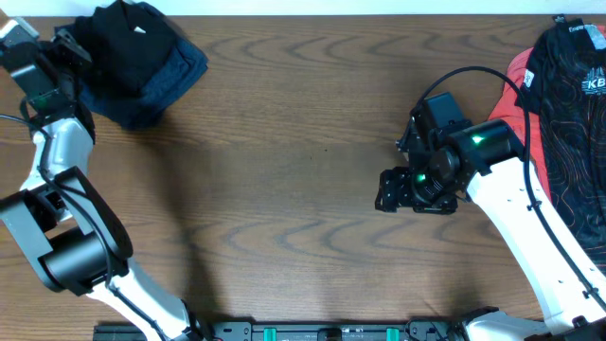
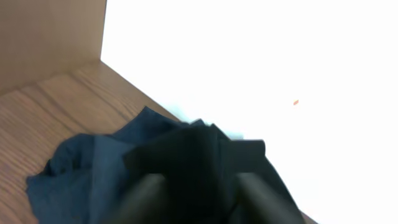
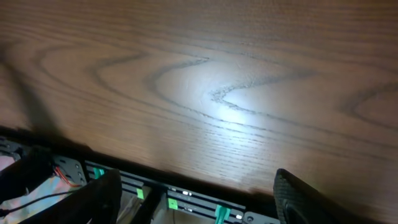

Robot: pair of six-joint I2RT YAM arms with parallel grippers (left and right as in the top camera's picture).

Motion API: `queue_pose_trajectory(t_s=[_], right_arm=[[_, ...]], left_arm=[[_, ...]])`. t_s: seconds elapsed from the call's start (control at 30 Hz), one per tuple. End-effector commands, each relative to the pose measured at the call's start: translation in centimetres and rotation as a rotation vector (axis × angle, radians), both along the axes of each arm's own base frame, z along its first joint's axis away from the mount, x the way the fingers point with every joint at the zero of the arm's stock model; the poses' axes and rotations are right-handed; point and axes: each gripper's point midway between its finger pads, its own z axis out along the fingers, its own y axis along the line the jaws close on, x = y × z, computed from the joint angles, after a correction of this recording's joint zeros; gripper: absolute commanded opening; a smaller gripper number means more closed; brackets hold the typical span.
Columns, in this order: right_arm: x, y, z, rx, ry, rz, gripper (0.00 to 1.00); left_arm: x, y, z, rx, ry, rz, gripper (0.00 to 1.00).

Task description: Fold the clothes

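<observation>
Two L fingers (image 2: pixel 146 198) hover above black garment (image 2: pixel 194 155) atop navy one (image 2: pixel 93 169).

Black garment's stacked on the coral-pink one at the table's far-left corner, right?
Not quite. The overhead view shows the black garment stacked on a navy one, not coral-pink, at the far-left corner of the table.

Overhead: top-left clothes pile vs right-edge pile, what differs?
Colour: the top-left pile is plain black over navy; the right-edge pile is black with red lines over coral-pink. Pose: the top-left pile is a compact heap; the right-edge pile sprawls and runs out of frame. Shared: both lie on the wooden table, black piece on top.
</observation>
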Motion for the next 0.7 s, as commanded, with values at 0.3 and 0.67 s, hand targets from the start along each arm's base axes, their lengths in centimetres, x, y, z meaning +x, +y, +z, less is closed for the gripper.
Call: queue_pose_trajectory(t_s=[0.3, 0.67], right_arm=[[-0.4, 0.0, 0.1, -0.007, 0.003, 0.004, 0.76], [-1.2, -0.3, 0.0, -0.019, 0.035, 0.005, 0.75]], left_arm=[[3.5, -0.9, -9.3, 0.055, 0.061, 0.026, 0.26], [4.5, -3.0, -10.8, 0.029, 0.122, -0.135, 0.74]])
